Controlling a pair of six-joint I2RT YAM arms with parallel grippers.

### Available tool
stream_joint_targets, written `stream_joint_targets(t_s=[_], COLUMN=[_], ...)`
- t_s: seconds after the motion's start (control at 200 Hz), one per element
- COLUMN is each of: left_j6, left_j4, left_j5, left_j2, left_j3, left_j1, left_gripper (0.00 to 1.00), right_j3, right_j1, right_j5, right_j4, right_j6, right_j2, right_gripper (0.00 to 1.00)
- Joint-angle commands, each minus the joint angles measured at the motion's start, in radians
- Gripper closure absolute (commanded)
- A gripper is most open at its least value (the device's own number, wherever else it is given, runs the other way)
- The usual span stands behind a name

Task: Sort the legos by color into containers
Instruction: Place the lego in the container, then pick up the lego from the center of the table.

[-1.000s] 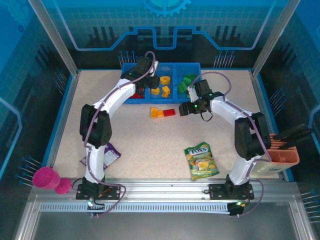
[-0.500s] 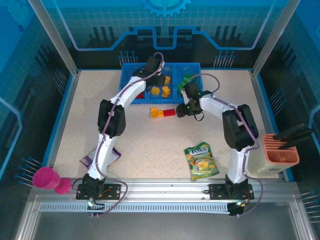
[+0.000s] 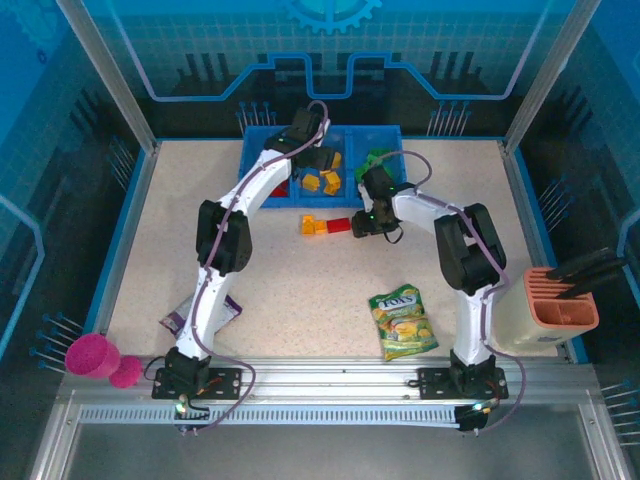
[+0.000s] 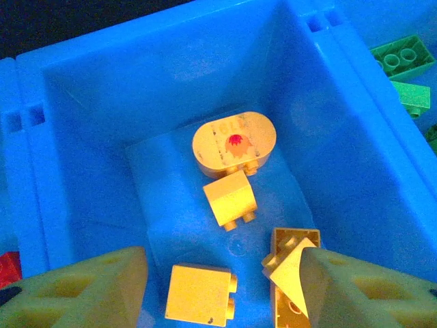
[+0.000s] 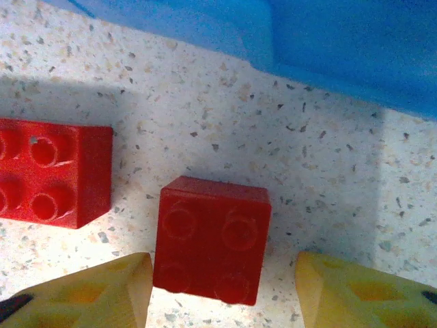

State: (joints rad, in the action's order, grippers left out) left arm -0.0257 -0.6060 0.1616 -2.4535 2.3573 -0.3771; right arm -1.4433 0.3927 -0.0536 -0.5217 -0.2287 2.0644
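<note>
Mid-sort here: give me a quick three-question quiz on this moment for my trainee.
1. True or false: the red brick under the right gripper lies inside the blue tray.
2. What colour are the bricks in the compartment under the left gripper? A red, B yellow, C green.
3. Fill in: the right wrist view shows ___ red bricks on the table.
Key: 1 false; 2 B; 3 two.
</note>
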Motion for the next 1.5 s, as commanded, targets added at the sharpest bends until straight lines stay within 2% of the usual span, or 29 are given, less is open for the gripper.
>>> stream_joint_targets(t_s=[0.0,0.375,0.505,0.801,0.971,1.056,1.276,1.496], left_j6=[-0.031,-0.037,-0.036,-0.027,-0.034,-0.005,0.069,0.146], left_j4=[-0.027,0.024,0.031,0.049,0.037,0.064,0.052,0.054], left_j5=[0.015,0.013,0.01,0.007,0.045,0.02,-0.048,-0.109], left_j2=[0.067,0.194,0.247,0.436,0.6,0.71,0.951,1.157], left_j3=[-0.008,-0.218,-0.276,-0.475,-0.646,-0.777,-1.011,-1.137], left_j1=[-0.005,-0.006,-0.006,-0.006,0.002,0.022,0.107,0.211], left_gripper=[0.38,0.39,0.39,0.38,0.37,0.36,0.36,0.34], right_j3=[-0.027,-0.073,-0.091,-0.088,-0.072,-0.081,-0.308,-0.704], right_j1=[0.011,0.018,0.022,0.037,0.057,0.08,0.16,0.213], right_j5=[0.013,0.0,-0.012,-0.045,-0.057,-0.052,-0.033,0.049], right_j4=[0.008,0.016,0.007,-0.005,-0.065,-0.084,-0.143,-0.109], right_j6=[-0.017,-0.018,-0.015,0.006,0.038,0.079,0.179,0.295], right_j2=[0.026,0.069,0.09,0.084,-0.021,-0.081,-0.084,0.148], right_gripper=[0.42,0.44,0.49,0.71,0.75,0.75,0.76,0.75])
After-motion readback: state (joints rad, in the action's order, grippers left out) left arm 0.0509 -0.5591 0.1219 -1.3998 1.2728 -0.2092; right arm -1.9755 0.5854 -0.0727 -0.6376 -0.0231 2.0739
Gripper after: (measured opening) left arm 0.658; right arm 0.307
